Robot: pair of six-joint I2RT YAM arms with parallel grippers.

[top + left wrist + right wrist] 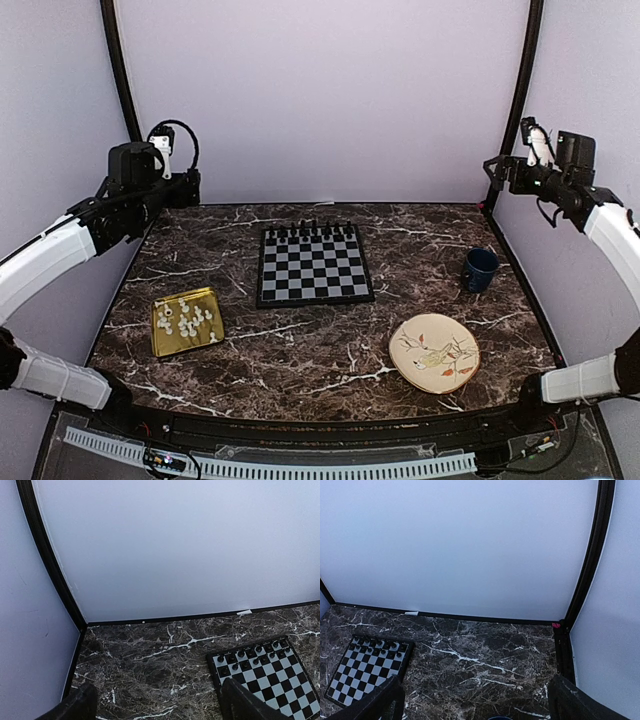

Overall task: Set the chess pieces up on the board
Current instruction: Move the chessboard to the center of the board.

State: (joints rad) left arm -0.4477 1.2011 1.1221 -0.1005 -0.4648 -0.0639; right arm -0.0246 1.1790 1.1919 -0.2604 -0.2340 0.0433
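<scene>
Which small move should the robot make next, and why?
Probably lower the left arm toward the gold tray: the white pieces all lie in it, on that arm's side, the board has its near rows empty, and that arm's fingers are open and hold nothing.

no readable text, label or number shows anywhere.

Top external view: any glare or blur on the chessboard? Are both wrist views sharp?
Top external view: even light, no glare on the black-and-grey chequered chessboard, its tiny black chessmen poorly resolved. Left wrist view: board sharp, left fingers dark, little detail. Right wrist view: likewise, right fingers dark.
</scene>
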